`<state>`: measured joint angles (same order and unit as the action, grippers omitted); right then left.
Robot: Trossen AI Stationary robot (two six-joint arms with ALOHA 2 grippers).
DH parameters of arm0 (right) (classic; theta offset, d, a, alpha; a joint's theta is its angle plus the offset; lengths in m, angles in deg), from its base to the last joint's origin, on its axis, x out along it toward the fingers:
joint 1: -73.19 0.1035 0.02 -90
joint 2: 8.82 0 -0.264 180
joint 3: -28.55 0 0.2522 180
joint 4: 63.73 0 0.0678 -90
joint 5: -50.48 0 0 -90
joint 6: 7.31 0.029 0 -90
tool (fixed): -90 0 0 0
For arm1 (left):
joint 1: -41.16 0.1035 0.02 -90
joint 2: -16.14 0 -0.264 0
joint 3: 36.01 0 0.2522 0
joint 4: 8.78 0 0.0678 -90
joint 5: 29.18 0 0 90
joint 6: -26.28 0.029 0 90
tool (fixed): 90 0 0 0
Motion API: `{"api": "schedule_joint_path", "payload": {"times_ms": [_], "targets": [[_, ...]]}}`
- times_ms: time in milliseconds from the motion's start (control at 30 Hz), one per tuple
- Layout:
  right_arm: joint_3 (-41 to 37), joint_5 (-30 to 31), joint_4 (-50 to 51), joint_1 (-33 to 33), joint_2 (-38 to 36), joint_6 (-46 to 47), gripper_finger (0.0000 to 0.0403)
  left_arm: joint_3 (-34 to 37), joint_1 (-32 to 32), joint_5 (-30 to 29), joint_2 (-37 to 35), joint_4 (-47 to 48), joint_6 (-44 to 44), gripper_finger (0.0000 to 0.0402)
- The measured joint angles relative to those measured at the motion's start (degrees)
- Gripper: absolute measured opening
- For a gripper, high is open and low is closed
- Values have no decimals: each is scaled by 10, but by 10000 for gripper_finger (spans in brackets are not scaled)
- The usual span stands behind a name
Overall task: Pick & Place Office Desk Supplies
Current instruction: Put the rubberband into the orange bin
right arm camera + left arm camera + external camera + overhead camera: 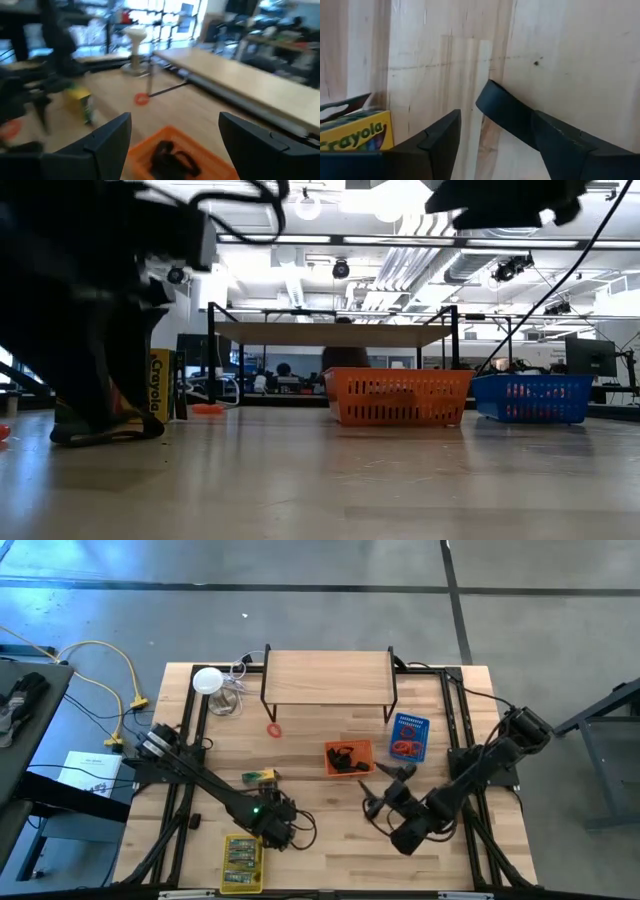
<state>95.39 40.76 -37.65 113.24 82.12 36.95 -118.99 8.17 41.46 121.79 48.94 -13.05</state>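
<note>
The left arm reaches in from the table's left edge toward the near middle, its left gripper (275, 830) low over the wood with fingers (437, 145) apart and empty, just beside the yellow basket (226, 865) at the near edge, where yellow-green packs (241, 853) lie side by side, long axes running left to right. Another crayon pack (260, 777) lies on the table farther back, long axis left to right, and a red band (274, 730) lies flat near the wooden shelf (328, 676). Right of these, the orange basket (360, 767) holds black clips (343, 756), the blue basket (412, 723) holds red bands, and the right arm angles in from the right edge with the right gripper (372, 795) spread wide and empty, near the orange basket.
</note>
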Motion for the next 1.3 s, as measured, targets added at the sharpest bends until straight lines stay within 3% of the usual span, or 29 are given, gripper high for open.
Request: {"api": "schedule_joint_path", "payload": {"times_ms": [167,333,467,733,967,1100,1300], "targets": [[0,-126,-157,-14,0,-165,287,-3,1,-2,24,2,9,235],[0,-275,-252,-26,0,-257,287,-3,5,14,26,3,-18,216],[0,-392,-292,-32,0,-286,287,-2,6,18,27,4,-25,169],[0,-613,-318,-35,5,-325,287,-1,4,11,29,0,-26,19],[0,-772,-354,-33,23,-334,287,-21,-1,5,17,4,-14,3],[0,-834,-410,-33,55,-337,287,-57,-4,-6,-4,-56,-9,2],[0,-820,-443,-33,92,-336,287,-72,-20,43,-15,-268,25,2]]}}
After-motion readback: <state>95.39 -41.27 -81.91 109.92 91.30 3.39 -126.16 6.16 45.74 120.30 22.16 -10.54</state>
